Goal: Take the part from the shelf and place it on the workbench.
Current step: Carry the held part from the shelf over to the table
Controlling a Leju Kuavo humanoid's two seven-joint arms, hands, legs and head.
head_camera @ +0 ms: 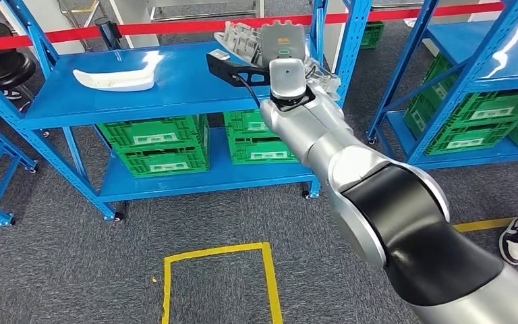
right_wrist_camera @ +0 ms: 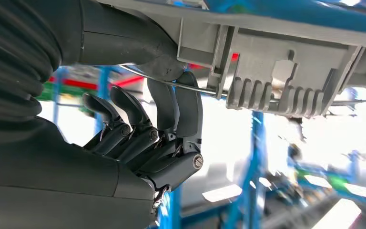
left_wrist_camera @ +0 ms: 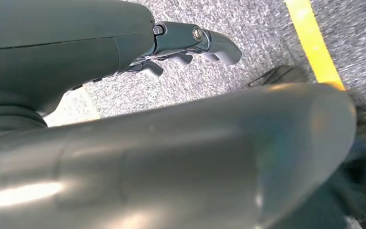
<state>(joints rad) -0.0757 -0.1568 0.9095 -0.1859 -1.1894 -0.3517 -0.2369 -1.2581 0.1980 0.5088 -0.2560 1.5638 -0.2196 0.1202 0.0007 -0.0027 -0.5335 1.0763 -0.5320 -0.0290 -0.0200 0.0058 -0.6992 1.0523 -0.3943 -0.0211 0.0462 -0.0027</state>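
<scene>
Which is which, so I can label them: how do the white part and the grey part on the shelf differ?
The white part is smooth and curved; the grey part is ribbed and boxy. The white part lies alone at the shelf's left, while the grey part is at its right, at the right hand. Both are on the same blue shelf level.

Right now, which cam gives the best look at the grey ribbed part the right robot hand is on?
Right wrist view: the grey part is close up, ribs clear, with the right robot hand gripping its edge. The head view shows the part small on the blue shelf, partly hidden by the arm. The left wrist view looks at the floor.
</scene>
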